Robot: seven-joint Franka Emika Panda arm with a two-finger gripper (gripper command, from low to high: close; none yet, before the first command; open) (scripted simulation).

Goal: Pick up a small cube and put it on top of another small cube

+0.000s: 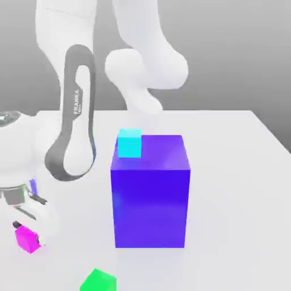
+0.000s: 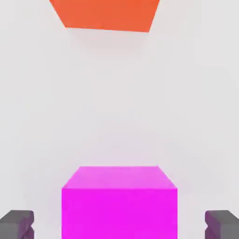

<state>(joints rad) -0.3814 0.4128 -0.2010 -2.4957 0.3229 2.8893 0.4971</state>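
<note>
A small magenta cube (image 1: 26,238) rests on the white table at the exterior view's lower left. My gripper (image 1: 28,227) is lowered over it. In the hand view the magenta cube (image 2: 119,205) sits between the two dark fingertips (image 2: 17,225), with a gap of bare table on each side, so the jaws stand open around it without touching. A small cyan cube (image 1: 129,142) sits on the top of a large blue block (image 1: 150,199). A small green cube (image 1: 98,281) lies near the front edge.
The tall blue block stands in the middle of the white table (image 1: 238,170), to the exterior view's right of my gripper. An orange object (image 2: 106,14) lies on the table ahead of the hand. My white arm (image 1: 74,131) arches over the left side.
</note>
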